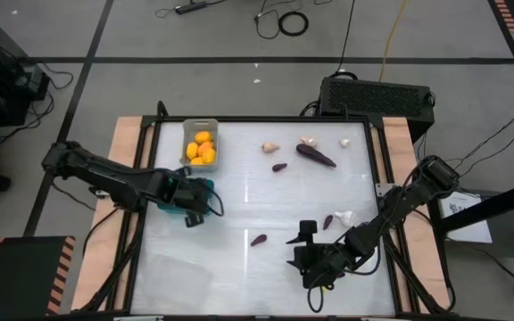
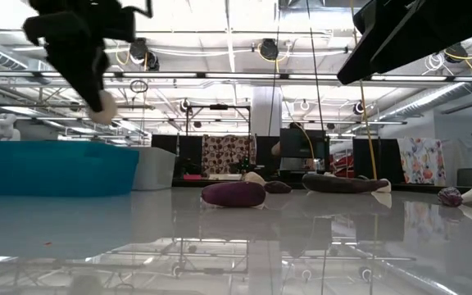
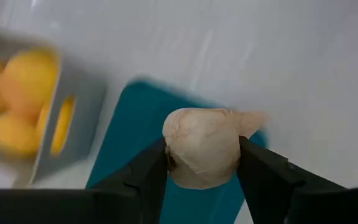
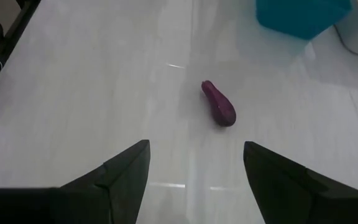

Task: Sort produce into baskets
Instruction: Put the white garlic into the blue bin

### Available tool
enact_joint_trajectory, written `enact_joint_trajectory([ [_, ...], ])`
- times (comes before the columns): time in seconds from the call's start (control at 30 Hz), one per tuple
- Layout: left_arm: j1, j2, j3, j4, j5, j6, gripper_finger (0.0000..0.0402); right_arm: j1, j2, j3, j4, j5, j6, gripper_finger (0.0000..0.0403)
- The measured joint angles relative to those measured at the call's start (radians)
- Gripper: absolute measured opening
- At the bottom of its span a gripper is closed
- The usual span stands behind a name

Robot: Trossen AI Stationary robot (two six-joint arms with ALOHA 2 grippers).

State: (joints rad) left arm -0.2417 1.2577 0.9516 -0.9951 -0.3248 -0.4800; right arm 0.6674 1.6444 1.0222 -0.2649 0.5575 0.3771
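1. The left hand [image 3: 202, 163] is pinching a pale cream pointed garlic-like bulb [image 3: 204, 146] between its two dark fingers, right over the small teal rectangular bin [image 3: 143, 124] on the left part of the white bench [image 1: 266, 214].
2. Just beside the teal bin sits the light grey rectangular bin [image 1: 201, 143], already loaded with yellow-orange rounded toy fruits [image 1: 203, 149].
3. The right hand [image 4: 194, 177] has its fingers spread wide with nothing between them, hanging low over the near-right part of the bench, pointed at a small dark purple eggplant [image 4: 219, 103] lying a bit ahead of it.
4. Still loose on the bench: the larger dark purple eggplant [image 1: 315, 156] at the far side with a few cream bulbs [image 1: 269, 148] around it, and another small purple piece [image 1: 327, 221] near a cream bulb at the right.
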Motion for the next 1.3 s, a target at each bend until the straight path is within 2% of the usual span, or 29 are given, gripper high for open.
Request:
enact_joint_trajectory([
  [0.13, 0.000, -0.013, 0.000, -0.119, -0.006, -0.063, 0.0180, 0.000, 0.000, 0.000, 0.002, 0.000, -0.021, 0.0251],
  [0.37, -0.001, -0.008, 0.000, -0.127, -0.028, -0.065, 0.0182, 0.000, 0.000, 0.000, -0.001, -0.001, -0.025, 0.0251],
  [0.47, -0.001, -0.009, 0.000, -0.123, -0.031, -0.067, 0.0195, 0.000, 0.000, 0.000, -0.005, 0.002, -0.024, 0.0251],
  [0.57, 0.000, -0.009, 0.000, -0.123, -0.031, -0.091, 0.0219, -0.001, 0.000, 0.000, -0.021, 0.047, -0.023, 0.0251],
  [0.77, 0.002, -0.009, 0.000, -0.122, -0.016, -0.117, 0.0271, -0.041, -0.024, 0.000, -0.213, -0.012, 0.037, 0.0251],
  [0.93, 0.027, -0.009, -0.001, -0.128, 0.001, -0.117, 0.0287, -0.080, -0.086, 0.000, -0.381, -0.039, 0.126, 0.0251],
  [1.0, 0.040, -0.009, -0.001, -0.106, 0.001, -0.117, 0.0288, -0.084, -0.122, 0.000, -0.465, -0.041, 0.187, 0.0251],
  [1.1, 0.047, -0.009, -0.001, 0.016, 0.003, -0.113, 0.0288, -0.079, -0.173, 0.000, -0.611, -0.058, 0.356, 0.0251],
  [1.3, 0.045, -0.009, -0.001, 0.352, 0.033, 0.073, 0.0288, -0.042, -0.232, 0.000, -0.906, -0.143, 0.768, 0.0251],
])
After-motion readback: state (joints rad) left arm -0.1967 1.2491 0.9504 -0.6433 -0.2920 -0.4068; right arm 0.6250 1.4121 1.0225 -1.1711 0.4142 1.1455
